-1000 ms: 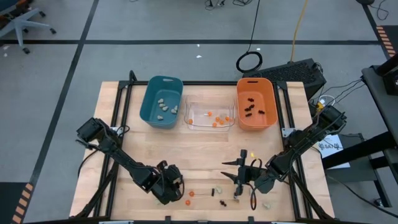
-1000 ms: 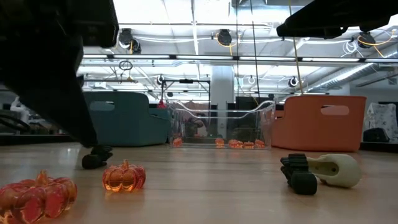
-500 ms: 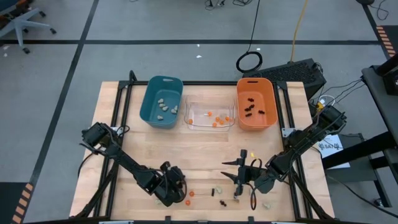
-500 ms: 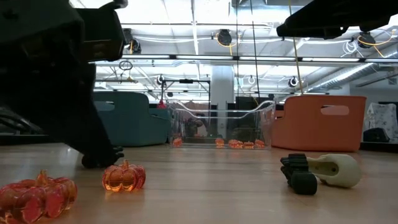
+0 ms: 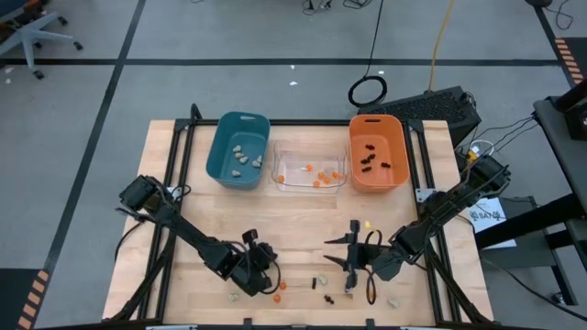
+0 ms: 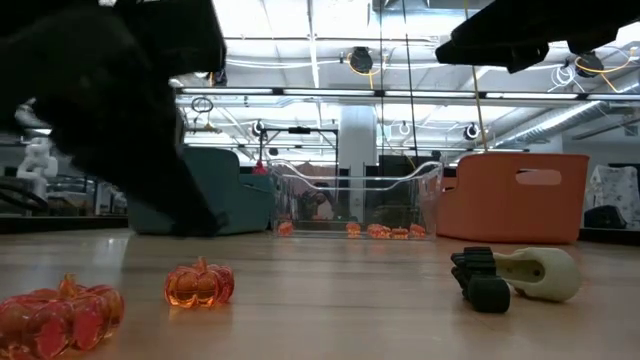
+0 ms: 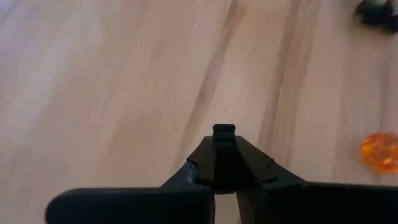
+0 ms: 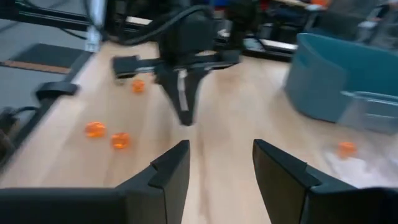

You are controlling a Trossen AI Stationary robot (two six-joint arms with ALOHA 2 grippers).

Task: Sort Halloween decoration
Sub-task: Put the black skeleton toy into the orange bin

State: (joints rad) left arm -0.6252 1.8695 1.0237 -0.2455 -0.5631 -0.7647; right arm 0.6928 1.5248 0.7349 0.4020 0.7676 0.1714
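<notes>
Your left end effector (image 5: 260, 268) sits over the near part of the desk (image 5: 303, 220), left of centre. In the left wrist view its fingers (image 7: 224, 140) are pressed together at the tip. Whether anything is pinched between them cannot be determined. In the low view it hangs clear of the wood.

Your right end effector (image 5: 353, 266) is over the near part of the desk, right of centre. Its fingers stand apart with nothing between them (image 8: 221, 168).

The unsorted Halloween decoration lies along the near edge, between and around the two end effectors:
- Two orange pumpkins (image 6: 199, 285) (image 6: 60, 320) rest just beside the left end effector, on its inner side. They show as two orange dots in the high view (image 5: 279, 291).
- A black spidery piece (image 6: 480, 280) lies touching a pale lump (image 6: 535, 272).
- Another pale lump (image 5: 394, 301) lies by the near right corner.

Across the far side of the desk, three bins stand in a row:
- The teal bin (image 5: 220, 151) is on the left and holds pale lumps (image 5: 242, 158).
- The clear bin (image 5: 310, 186) is in the middle and holds orange pieces (image 5: 319, 176).
- The orange bin (image 5: 353, 156) is on the right and holds black pieces (image 5: 369, 158).
</notes>
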